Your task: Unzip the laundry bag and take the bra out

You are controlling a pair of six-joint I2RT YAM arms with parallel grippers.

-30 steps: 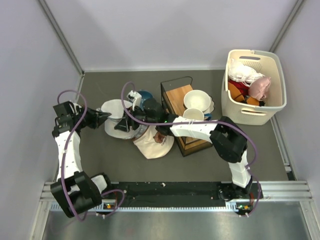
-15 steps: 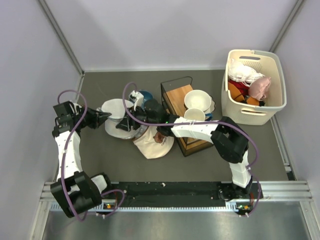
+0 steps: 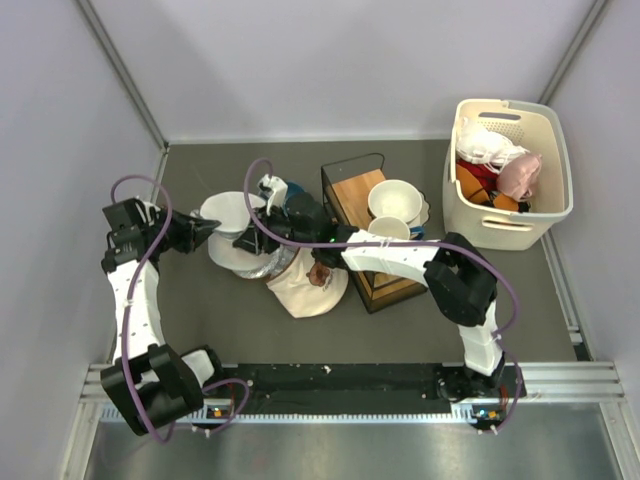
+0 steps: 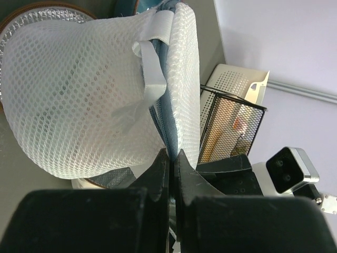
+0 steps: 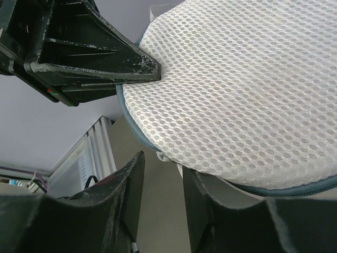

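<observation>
The white mesh laundry bag (image 3: 232, 215) hangs between my two grippers, left of the rack. In the left wrist view the bag (image 4: 79, 89) bulges above my left gripper (image 4: 172, 154), which is shut on its blue zip seam; the same gripper shows from above (image 3: 213, 229). In the right wrist view my right gripper (image 5: 162, 163) is open just under the bag's round face (image 5: 242, 84), with a small white zip pull (image 5: 166, 156) at the seam between the fingertips, untouched. From above, the right gripper (image 3: 250, 238) is at the bag's right side. The bra is hidden; only a faint pale tint shows through the mesh.
A cream cloth with a brown mark (image 3: 305, 288) lies right of the bag. A wire and wood rack (image 3: 372, 250) holds white bowls (image 3: 392, 200). A beige slotted basket (image 3: 510, 225) of clothes stands at the back right. A silvery foil-lined pouch sits under the bag.
The bag and the right gripper have shifted slightly toward the back. The left gripper's hold on the seam is unchanged.
</observation>
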